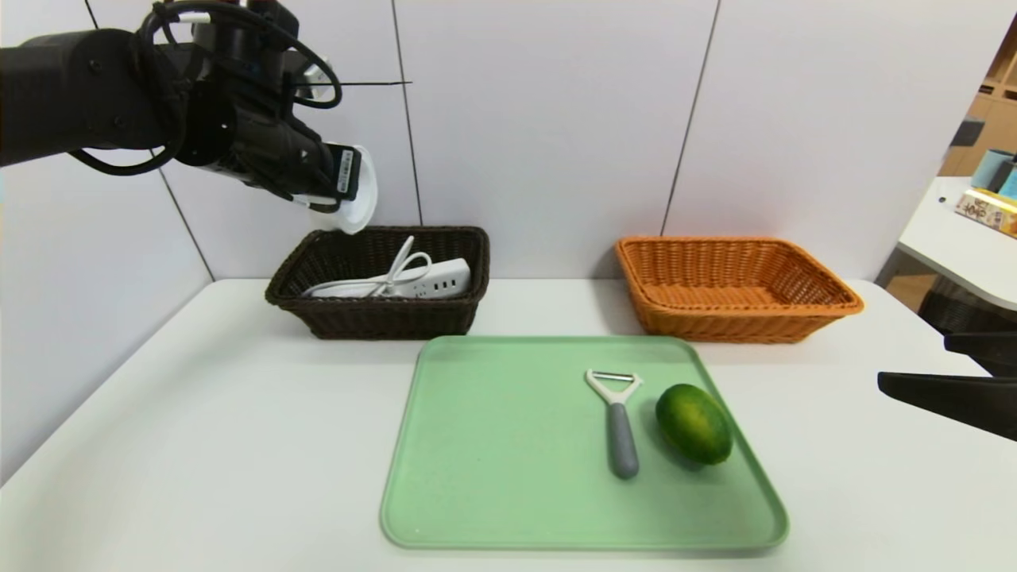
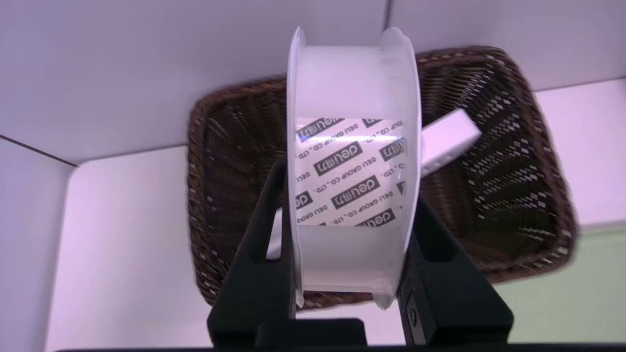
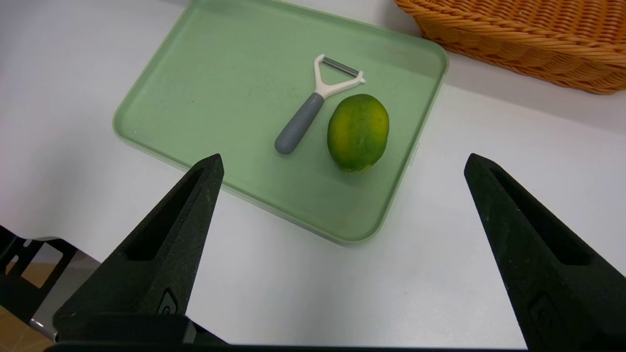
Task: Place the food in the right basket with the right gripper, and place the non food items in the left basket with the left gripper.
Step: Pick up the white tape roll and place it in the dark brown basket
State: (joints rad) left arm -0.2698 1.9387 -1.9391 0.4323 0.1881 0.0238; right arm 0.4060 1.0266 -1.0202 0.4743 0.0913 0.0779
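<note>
High above the dark brown left basket, my left gripper is shut on a white roll of tape with printed labels. A white power strip with its cord lies in that basket. The orange right basket holds nothing I can see. On the green tray lie a green lime and a grey-handled peeler. My right gripper is open, high above the table's right side, near the tray's corner.
The white table ends at a grey panelled wall behind the baskets. A second white table with boxes stands at the far right. The table's edge shows in the right wrist view.
</note>
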